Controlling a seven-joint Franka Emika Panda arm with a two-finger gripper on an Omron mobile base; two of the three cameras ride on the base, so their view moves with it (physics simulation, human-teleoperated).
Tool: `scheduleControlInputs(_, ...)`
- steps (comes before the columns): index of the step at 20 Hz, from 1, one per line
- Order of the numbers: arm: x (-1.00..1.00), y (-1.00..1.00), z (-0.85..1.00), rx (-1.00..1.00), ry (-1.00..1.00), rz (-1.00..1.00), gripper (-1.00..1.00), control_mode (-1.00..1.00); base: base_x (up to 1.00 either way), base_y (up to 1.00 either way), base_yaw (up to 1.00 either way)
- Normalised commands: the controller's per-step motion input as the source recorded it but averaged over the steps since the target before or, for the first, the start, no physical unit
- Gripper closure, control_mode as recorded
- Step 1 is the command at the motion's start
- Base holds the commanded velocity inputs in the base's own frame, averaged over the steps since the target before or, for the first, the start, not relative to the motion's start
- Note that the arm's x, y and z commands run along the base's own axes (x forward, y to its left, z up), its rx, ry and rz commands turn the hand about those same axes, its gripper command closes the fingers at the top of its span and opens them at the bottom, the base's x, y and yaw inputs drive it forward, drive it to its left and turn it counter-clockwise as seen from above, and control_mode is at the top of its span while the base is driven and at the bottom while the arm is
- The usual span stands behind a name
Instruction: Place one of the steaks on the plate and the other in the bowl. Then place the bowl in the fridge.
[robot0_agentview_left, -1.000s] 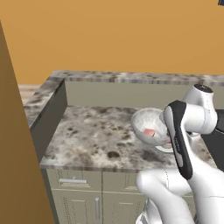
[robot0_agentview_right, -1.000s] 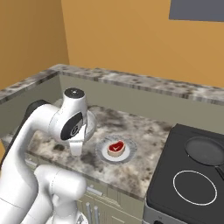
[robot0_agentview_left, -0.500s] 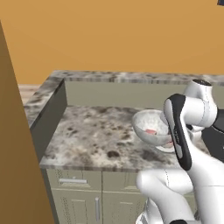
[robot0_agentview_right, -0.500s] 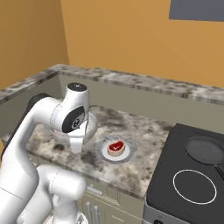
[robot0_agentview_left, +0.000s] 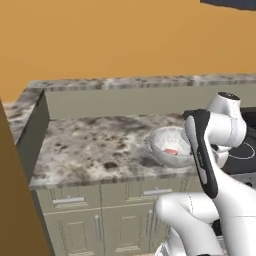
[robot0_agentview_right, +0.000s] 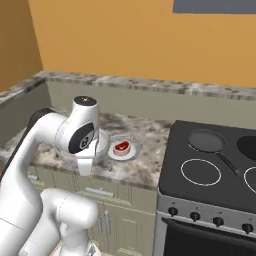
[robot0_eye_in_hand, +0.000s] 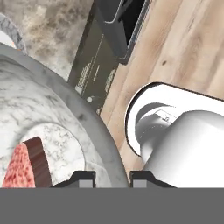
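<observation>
Two dark fingertips (robot0_eye_in_hand: 82, 178) of the gripper (robot0_eye_in_hand: 112, 178) rise at the bottom of the hand view, pinched onto the rim of the bowl (robot0_eye_in_hand: 61, 109), one tip inside the wall and one outside it. The jaws stand nearly together with only the bowl's thin wall between them. Inside the bowl lies the pale pink steak (robot0_eye_in_hand: 19, 168), its darker edge turned up, resting on the mottled white bottom. Past the bowl's rim in that view run the counter front and the wooden floor.

From the left base view the bowl (robot0_agentview_left: 167, 145) sits near the front edge of the speckled stone counter (robot0_agentview_left: 95, 145), with the pink steak (robot0_agentview_left: 171, 151) visible in it, and the white arm (robot0_agentview_left: 207, 145) stands just to its right, partly covering it. From the right base view the arm's wrist (robot0_agentview_right: 82, 137) hangs over the bowl (robot0_agentview_right: 102, 147), whose rim shows just beside it. Just beyond the bowl, touching or nearly touching it, sits the plate (robot0_agentview_right: 134, 150) with the round deep red steak (robot0_agentview_right: 121, 147) lying in its centre. Farther right stands the black stove (robot0_agentview_right: 210, 170), with a black frying pan (robot0_agentview_right: 205, 141) on its back left burner. Behind everything run the counter's raised back ledge and the orange wall.
</observation>
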Motion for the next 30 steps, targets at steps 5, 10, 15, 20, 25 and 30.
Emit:
scheduleControlInputs(5, 0.0, 0.0, 0.0, 0.0, 0.0, 0.0, 1.0, 1.0, -0.29, -0.58, -0.61)
scheduleControlInputs(10, 0.0, 0.0, 0.0, 0.0, 0.0, 0.0, 1.0, 1.0, 0.0, -0.69, -0.8)
scheduleControlInputs(15, 0.0, 0.0, 0.0, 0.0, 0.0, 0.0, 1.0, 1.0, 0.0, -0.48, -0.84)
scheduleControlInputs(20, 0.0, 0.0, 0.0, 0.0, 0.0, 0.0, 1.0, 1.0, 0.2, -0.73, -0.67)
scheduleControlInputs(25, 0.0, 0.0, 0.0, 0.0, 0.0, 0.0, 1.0, 1.0, 0.47, -0.86, 0.07)
scheduleControlInputs(30, 0.0, 0.0, 0.0, 0.0, 0.0, 0.0, 1.0, 1.0, 0.14, -1.0, 0.48)
